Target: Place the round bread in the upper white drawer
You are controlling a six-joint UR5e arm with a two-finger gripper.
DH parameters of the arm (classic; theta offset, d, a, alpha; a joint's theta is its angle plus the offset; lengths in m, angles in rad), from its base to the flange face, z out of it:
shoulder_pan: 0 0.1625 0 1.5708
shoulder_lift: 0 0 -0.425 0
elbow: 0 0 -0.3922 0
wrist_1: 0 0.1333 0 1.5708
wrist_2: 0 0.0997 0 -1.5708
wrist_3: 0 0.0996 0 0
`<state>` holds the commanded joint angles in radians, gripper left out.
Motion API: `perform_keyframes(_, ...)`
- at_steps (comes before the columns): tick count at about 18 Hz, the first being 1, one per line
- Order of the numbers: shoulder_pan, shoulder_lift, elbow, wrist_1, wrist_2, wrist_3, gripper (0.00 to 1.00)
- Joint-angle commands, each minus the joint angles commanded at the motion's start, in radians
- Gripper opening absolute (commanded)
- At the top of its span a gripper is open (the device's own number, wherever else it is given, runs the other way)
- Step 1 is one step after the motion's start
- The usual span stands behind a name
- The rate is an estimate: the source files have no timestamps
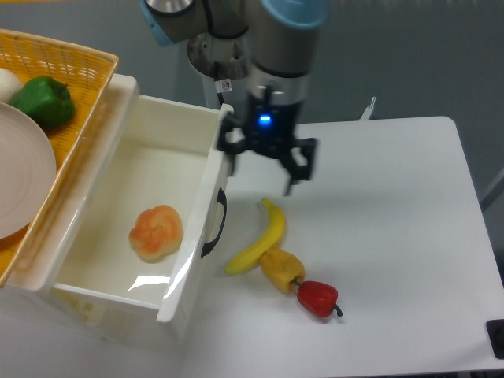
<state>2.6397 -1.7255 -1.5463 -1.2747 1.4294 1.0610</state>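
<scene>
The round bread point(156, 231), orange-brown with pale patches, lies on the floor of the upper white drawer point(130, 157), which is pulled open. The drawer's black handle point(215, 224) sits on its front panel. My gripper point(264, 167) hangs above the table just right of the drawer's front panel, fingers spread apart and empty. It is clear of the bread.
A banana point(260, 238), a yellow pepper point(282, 268) and a red pepper point(318, 297) lie on the white table point(394, 236) right of the drawer. A yellow wicker basket point(71, 59) with a green pepper point(42, 101) and a white plate point(20, 177) sits above the drawer at left.
</scene>
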Motion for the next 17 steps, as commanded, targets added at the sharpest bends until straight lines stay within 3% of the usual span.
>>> perform_keyframes(3,0.081,-0.058,0.005,0.008,0.037,0.153,1.0)
perform_keyframes(7,0.117,-0.137,0.006,0.021,0.16,0.261,1.0)
perform_keyframes(11,0.152,-0.248,0.021,0.139,0.204,0.277,1.0)
perform_keyframes(13,0.172,-0.305,0.041,0.15,0.203,0.367,1.0)
perform_keyframes(15,0.181,-0.322,0.04,0.15,0.204,0.491,1.0)
perform_keyframes(17,0.183,-0.328,0.035,0.152,0.203,0.527,1.0)
